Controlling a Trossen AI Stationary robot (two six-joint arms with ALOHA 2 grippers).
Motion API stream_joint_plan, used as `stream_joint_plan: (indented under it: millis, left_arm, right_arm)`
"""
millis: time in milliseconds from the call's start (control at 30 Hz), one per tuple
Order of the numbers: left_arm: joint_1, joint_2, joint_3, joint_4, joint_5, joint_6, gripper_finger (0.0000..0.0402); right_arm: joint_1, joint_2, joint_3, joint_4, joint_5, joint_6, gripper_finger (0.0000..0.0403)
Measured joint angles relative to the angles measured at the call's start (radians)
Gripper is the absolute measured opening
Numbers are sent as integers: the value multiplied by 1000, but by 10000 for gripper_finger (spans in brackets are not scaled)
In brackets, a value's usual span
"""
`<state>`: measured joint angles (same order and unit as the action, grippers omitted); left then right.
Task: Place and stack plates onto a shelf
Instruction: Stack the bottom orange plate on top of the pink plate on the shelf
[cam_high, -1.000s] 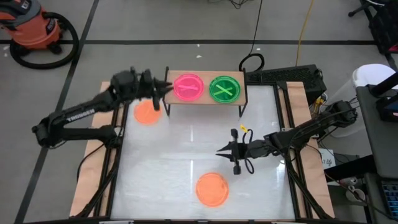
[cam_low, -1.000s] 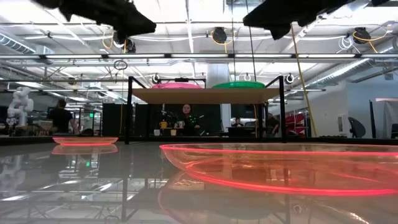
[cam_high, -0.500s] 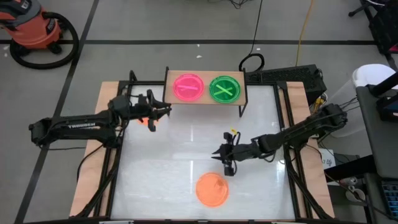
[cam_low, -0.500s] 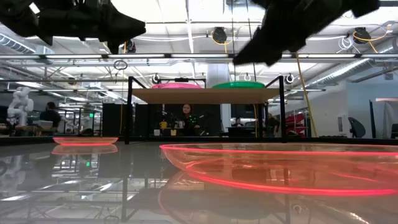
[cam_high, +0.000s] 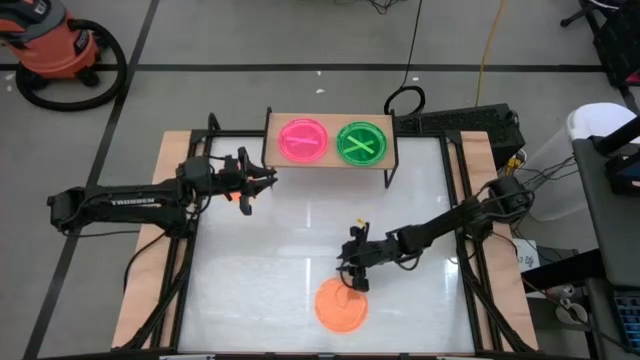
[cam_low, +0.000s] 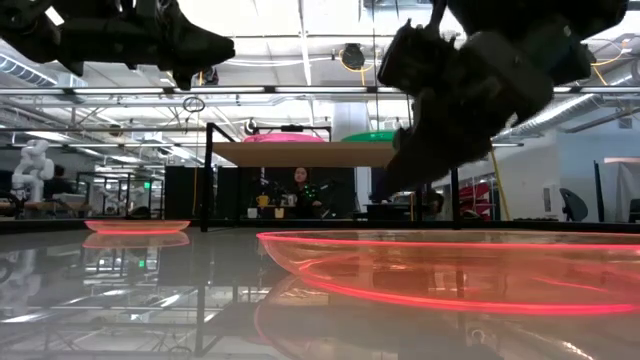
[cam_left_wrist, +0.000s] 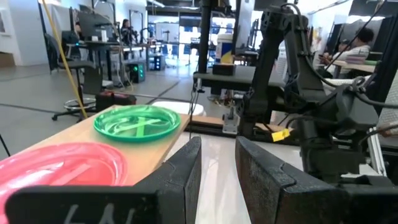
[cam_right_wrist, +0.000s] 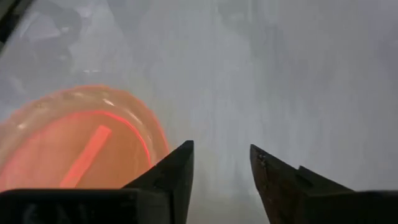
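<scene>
Left claw (cam_high: 262, 180) hangs over the desk's (cam_high: 300, 240) left-rear area, just off the left end of the shelf (cam_high: 328, 160), aimed toward it; fingers (cam_left_wrist: 180, 180) slightly parted with a narrow gap, nothing held. An orange plate (cam_high: 233, 193) sits on the desk directly below that arm's wrist, mostly hidden by it; the low view shows the same plate (cam_low: 137, 226) flat on the desk, left of the shelf legs. The shelf is at the desk's rear edge: pink plate (cam_high: 303, 139) on its left half, green plate (cam_high: 361, 143) on its right half, side by side, close together. The left wrist view confirms both lying flat on the wood top, pink (cam_left_wrist: 59, 168) nearer, green (cam_left_wrist: 142, 122) farther. Right claw (cam_high: 352, 283) is at front center, pointed down, low over the far rim of a second orange plate (cam_high: 341, 304) lying flat near the front edge. The right wrist view shows the fingers (cam_right_wrist: 168, 180) parted, empty, with the plate's rim (cam_right_wrist: 74, 140) next to one finger; can't tell if they touch it.
</scene>
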<state>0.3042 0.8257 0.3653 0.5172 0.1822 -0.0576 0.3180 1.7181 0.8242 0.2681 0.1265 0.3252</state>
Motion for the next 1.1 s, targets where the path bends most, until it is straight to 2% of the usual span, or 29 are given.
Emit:
stream_joint_plan:
  millis: [233, 500, 900, 1100]
  left_arm:
    - [0, 1, 0, -8, 0, 2, 104]
    - [0, 1, 0, -25, 0, 10, 104]
    - [0, 1, 0, -26, 0, 10, 104]
    - [0, 1, 0, -27, -1, 9, 104]
  right_arm:
    - [0, 53, 0, -6, -7, 58, 144]
    - [1, 62, 0, 21, -150, 99, 144]
    - [4, 61, 0, 20, -192, 108, 144]
    - [11, 61, 0, 85, -285, 109, 144]
